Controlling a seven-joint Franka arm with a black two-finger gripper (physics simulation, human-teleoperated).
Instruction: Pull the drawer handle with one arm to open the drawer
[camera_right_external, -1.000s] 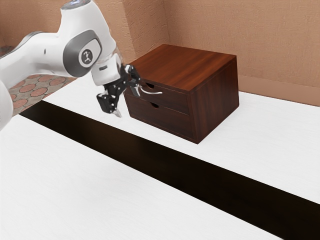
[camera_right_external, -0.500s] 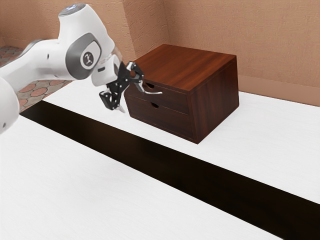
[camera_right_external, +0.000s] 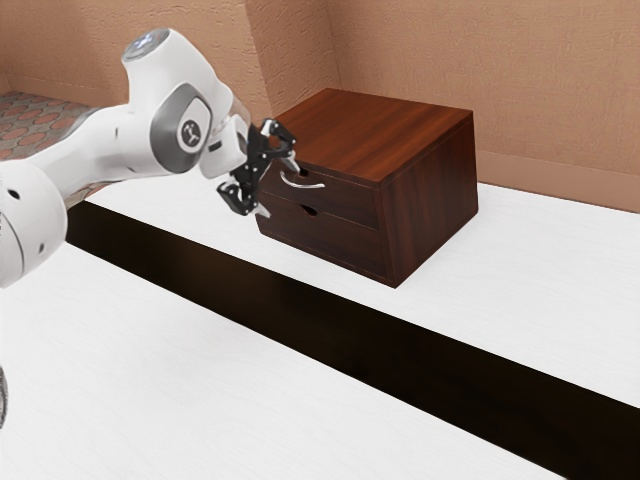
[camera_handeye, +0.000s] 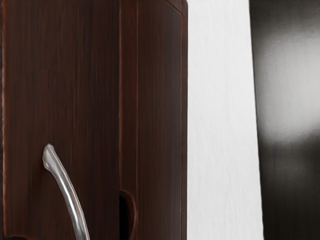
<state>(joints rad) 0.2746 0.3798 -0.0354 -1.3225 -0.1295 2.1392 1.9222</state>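
Fingers (camera_right_external: 243, 196) spread apart beside the silver handle (camera_right_external: 302, 184) of the cabinet's (camera_right_external: 425, 195) upper drawer (camera_right_external: 345, 196).

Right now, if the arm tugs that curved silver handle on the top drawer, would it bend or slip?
The handle looks like polished metal, so it is probably stiff, though its shine suggests it may be slippery. Its bow stands off the top drawer, likely giving the gripper room to hook it. The bulky wooden cabinet probably won't slide.
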